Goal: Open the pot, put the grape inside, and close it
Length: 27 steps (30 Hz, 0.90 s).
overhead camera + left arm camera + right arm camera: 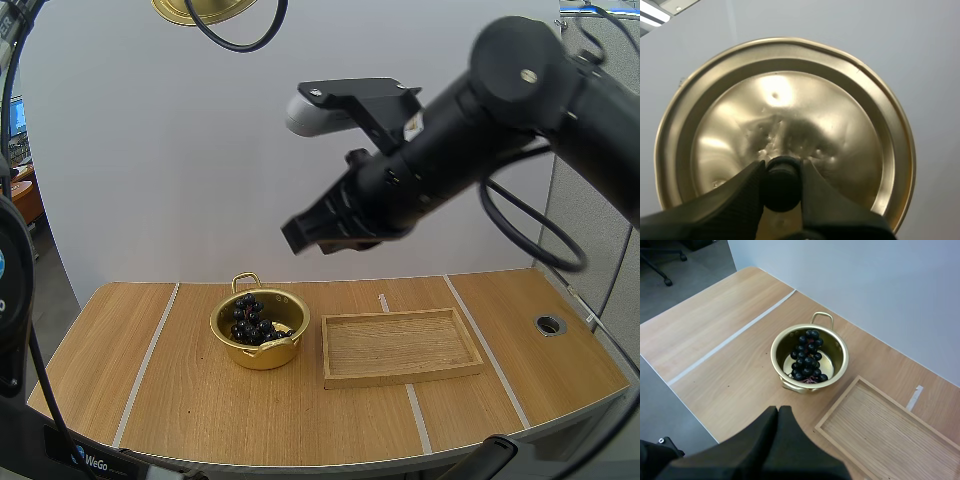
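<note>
A gold pot (258, 333) stands open on the table, left of the tray, with a bunch of dark grapes (254, 320) lying inside it. The right wrist view looks down on the same pot (810, 356) and grapes (807, 360). My right gripper (322, 238) hangs high above the table, over the gap between pot and tray, its fingers (776, 430) together as one dark wedge with nothing in them. My left gripper (781, 186) is shut on the black knob of the gold lid (785, 125). That lid (203, 10) is held far above the table.
A shallow wooden tray (400, 347) lies right of the pot, empty. A small round hole (549, 324) sits near the table's right edge. The table's front edge and left side drop to the floor.
</note>
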### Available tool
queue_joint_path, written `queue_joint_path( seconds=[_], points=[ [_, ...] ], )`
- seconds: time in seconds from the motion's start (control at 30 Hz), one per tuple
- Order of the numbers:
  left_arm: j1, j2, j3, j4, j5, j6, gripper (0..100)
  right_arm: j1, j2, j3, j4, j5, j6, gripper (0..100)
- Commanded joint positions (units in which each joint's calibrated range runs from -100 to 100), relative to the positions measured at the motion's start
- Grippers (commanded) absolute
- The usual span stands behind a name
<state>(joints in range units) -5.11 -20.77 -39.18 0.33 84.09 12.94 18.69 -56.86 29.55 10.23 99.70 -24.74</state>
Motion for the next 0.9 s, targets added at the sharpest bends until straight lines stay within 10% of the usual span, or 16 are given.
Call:
queue_joint_path(
  seconds=[0.0, 0.87],
  points=[
    [-0.20, -0.32, -0.57, 0.82, -1.52, -0.15, 0, -0.17, -6.69, 5.73, -2.76, 0.30, 0.14, 0],
    [-0.20, -0.32, -0.57, 0.81, -3.81, -0.15, 0, -1.32, -13.26, 20.92, -5.79, 0.30, 4.31, 0]
  ],
)
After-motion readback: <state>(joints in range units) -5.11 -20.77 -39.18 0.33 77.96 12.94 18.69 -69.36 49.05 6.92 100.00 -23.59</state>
